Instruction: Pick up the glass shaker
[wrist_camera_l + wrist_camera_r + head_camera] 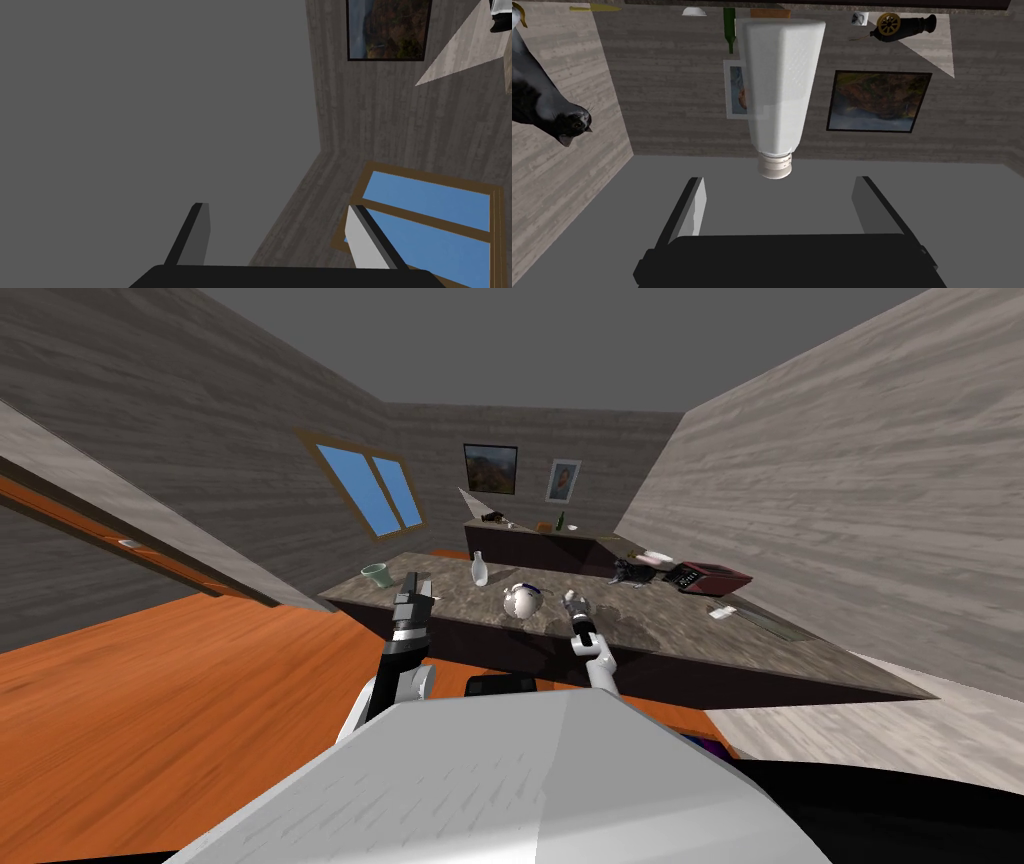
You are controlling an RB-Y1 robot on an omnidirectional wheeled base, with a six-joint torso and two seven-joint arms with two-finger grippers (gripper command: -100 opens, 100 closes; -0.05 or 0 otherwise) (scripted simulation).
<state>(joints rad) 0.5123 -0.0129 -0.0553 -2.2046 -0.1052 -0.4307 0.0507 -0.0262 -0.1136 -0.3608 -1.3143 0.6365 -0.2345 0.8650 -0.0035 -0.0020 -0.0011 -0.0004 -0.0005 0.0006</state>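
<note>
Right claw (779, 181) is open wide, and the white shaker (779, 90) is up in the air just past its tips, so I think it should slide straight forward until both fingers are beside it, then squeeze gently.

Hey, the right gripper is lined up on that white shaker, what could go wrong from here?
1. The shaker is tall and narrow, and the open right gripper is not around it yet; a finger clipping it could knock it away.
2. A round white pot sits on the table close beside that gripper; the arm might knock it going in.
</note>
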